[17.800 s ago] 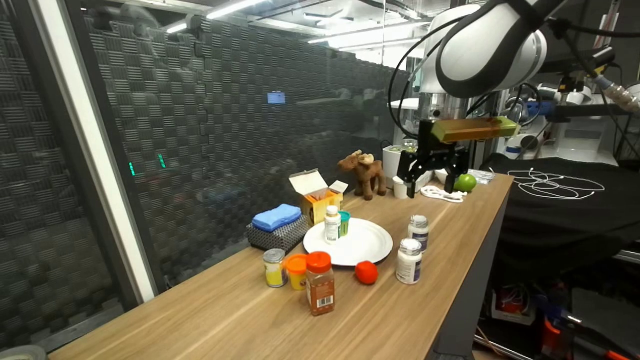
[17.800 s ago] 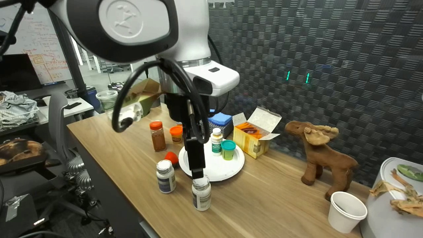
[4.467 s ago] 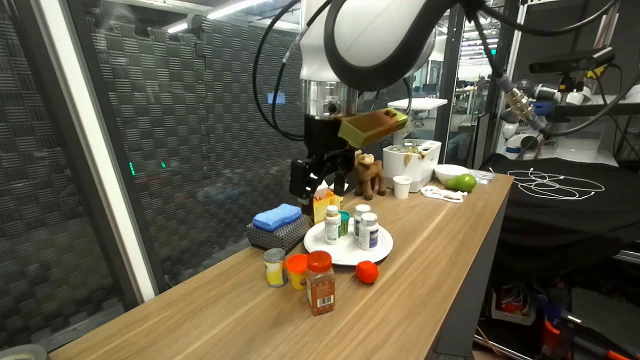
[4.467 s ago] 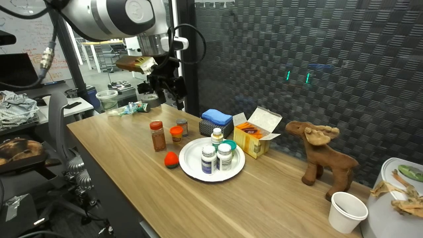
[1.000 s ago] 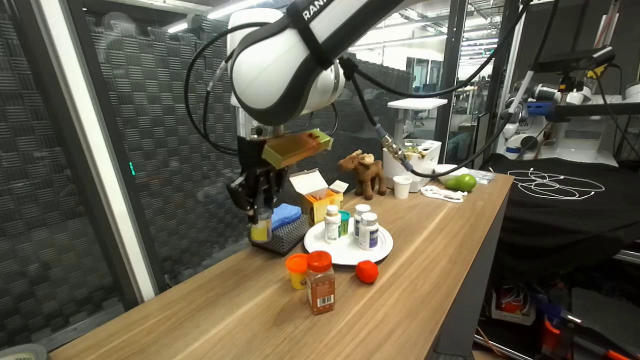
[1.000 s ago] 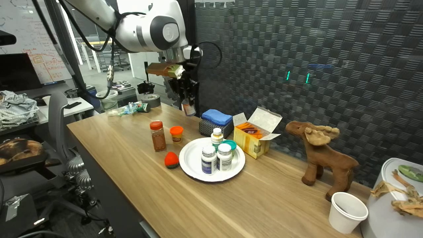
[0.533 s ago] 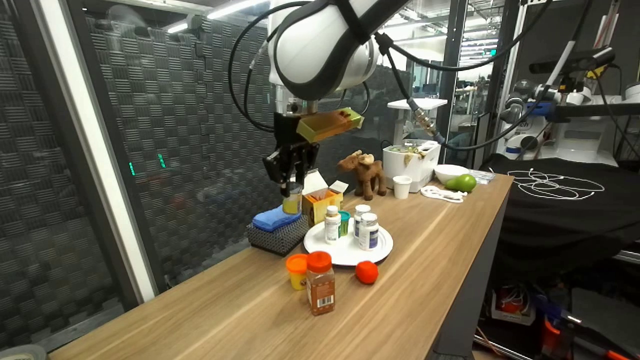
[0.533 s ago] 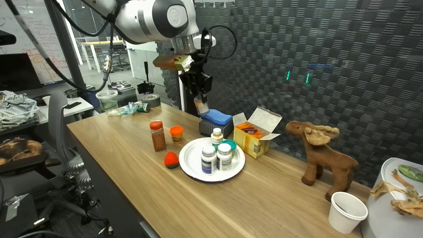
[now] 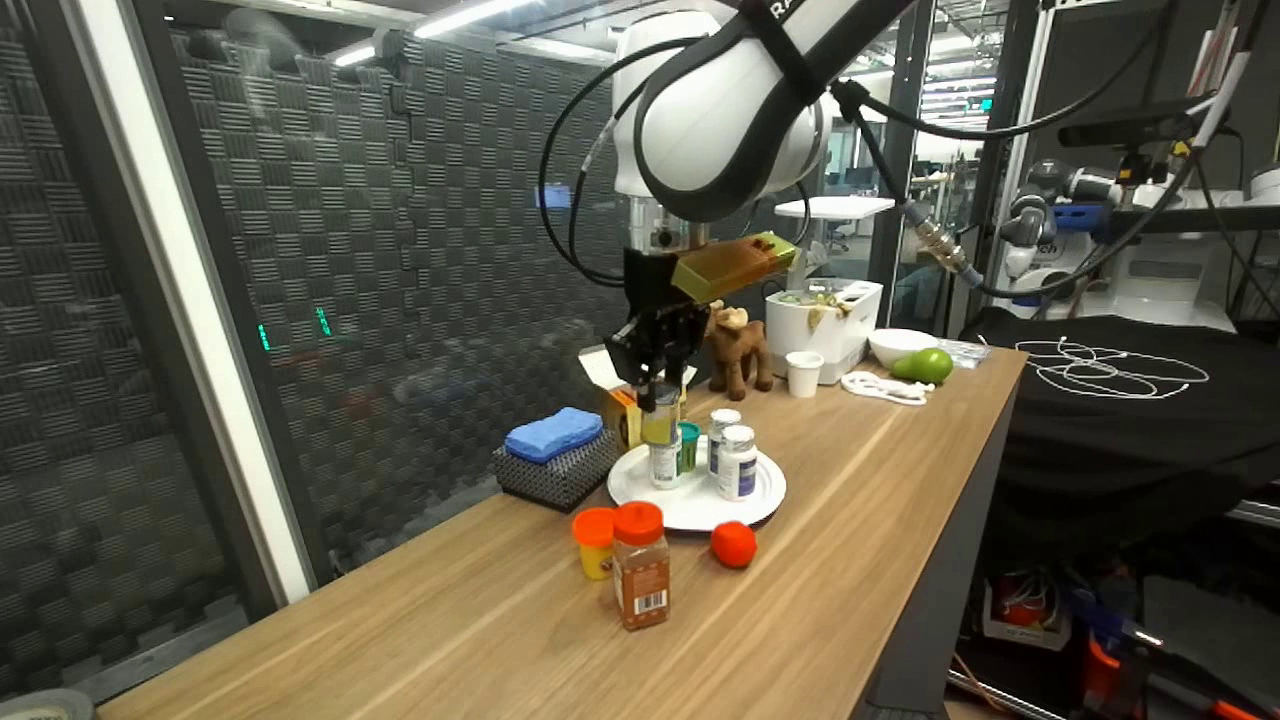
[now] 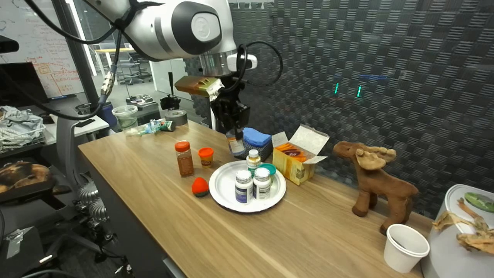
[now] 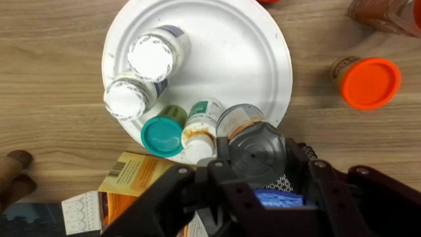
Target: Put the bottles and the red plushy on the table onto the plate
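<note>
One can, gripper clamped on it, ringed end visible — only in the wrist view

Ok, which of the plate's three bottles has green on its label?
The narrow-capped bottle, nearest the pincer; the other two bottles show purplish blue on theirs.

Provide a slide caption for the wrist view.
End effector holding a can near the plate bearing three bottles and a teal-lidded tub.

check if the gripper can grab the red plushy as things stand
Probably not: the gripper holds a container. Beside the plate, the red plushy has nothing over it, so it looks reachable once the container is down.
</note>
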